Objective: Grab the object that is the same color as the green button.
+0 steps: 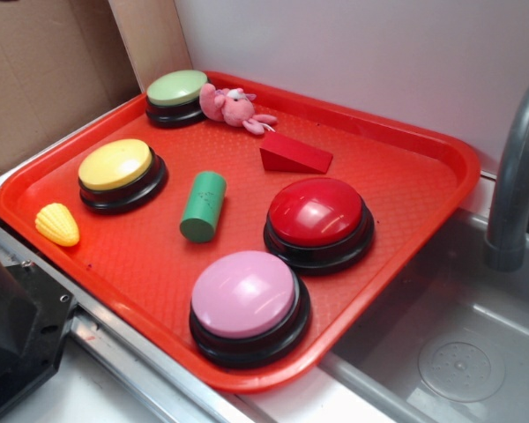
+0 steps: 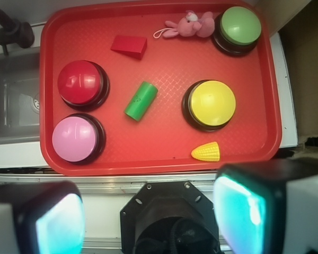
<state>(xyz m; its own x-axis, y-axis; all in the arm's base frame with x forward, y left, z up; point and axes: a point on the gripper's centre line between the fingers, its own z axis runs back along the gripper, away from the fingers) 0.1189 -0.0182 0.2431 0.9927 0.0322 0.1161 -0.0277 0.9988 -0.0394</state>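
Hand [image 2: 148, 211] released, outside the tray's [image 2: 159, 164] near rim; green cylinder [image 2: 141, 100] lies unobstructed between buttons.

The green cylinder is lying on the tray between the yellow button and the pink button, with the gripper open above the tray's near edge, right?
Not quite. The green cylinder lies between the yellow button and the red button; the pink button sits nearer the tray's front edge. The wrist view shows this. The gripper is open, as you said.
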